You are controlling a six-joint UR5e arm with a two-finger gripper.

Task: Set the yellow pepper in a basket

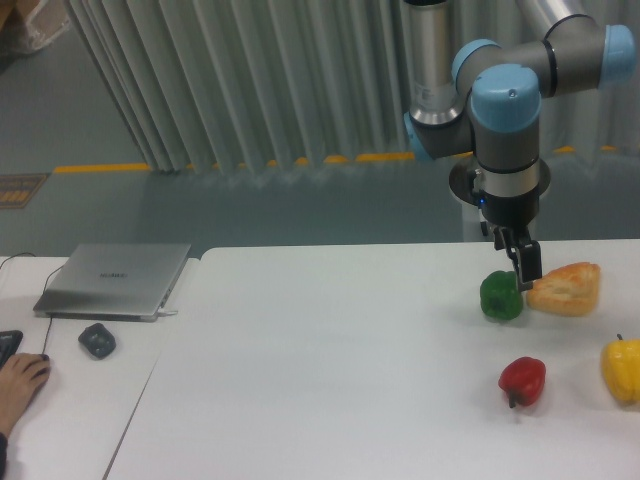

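The yellow pepper is glossy and lobed with a small dark stem, and sits on the white table at the far right edge, partly cut off by the frame. My gripper hangs far behind it, with its dark fingers high above the table, though in this view they seem to reach a green pepper and an orange-tan bread wedge. From this side I cannot tell whether the fingers are open or shut. They hold nothing that I can see. No basket is in view.
A red pepper lies to the left of the yellow one. On the left, a second table holds a closed laptop and a dark mouse, and a person's hand rests at its edge. A corrugated wall stands behind.
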